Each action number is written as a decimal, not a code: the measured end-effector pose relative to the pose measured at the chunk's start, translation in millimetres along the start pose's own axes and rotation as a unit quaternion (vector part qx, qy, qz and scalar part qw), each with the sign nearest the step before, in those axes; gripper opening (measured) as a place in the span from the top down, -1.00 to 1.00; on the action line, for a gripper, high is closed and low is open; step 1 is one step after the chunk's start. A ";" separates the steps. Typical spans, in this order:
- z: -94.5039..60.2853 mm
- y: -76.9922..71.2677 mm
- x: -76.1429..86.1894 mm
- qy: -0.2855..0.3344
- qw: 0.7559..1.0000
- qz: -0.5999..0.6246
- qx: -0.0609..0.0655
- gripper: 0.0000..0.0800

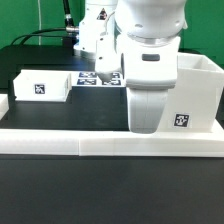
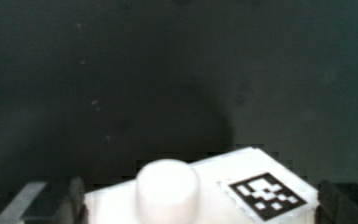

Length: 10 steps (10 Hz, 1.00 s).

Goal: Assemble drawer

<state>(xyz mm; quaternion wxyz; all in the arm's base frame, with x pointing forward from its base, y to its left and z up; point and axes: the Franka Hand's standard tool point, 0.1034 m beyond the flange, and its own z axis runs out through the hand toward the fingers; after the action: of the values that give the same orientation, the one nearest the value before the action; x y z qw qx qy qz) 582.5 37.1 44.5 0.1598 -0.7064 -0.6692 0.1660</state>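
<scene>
Drawer assembly, pick-up step: a knobbed tray box (image 2: 220, 168) is straddled by the gripper (image 2: 194, 205), its fingers held apart and unclosed. The casing (image 1: 200, 90) is seen near the worktop's edge at the exterior view's right. Closing squarely is judged next.

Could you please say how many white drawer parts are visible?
3: small box at the exterior view's left, casing at its right, knobbed box by the end effector. More may be hidden.

White casing (image 1: 200, 88) and tray box (image 1: 58, 84) carry black-and-white tags (image 1: 181, 121).
</scene>
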 end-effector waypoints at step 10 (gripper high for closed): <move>-15.8 -30.8 -69.3 0.004 0.992 -0.056 -0.111 -0.62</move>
<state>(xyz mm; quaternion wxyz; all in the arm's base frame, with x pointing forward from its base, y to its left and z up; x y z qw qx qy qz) 558.7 -30.5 73.9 0.0924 -0.6821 -0.7211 0.0784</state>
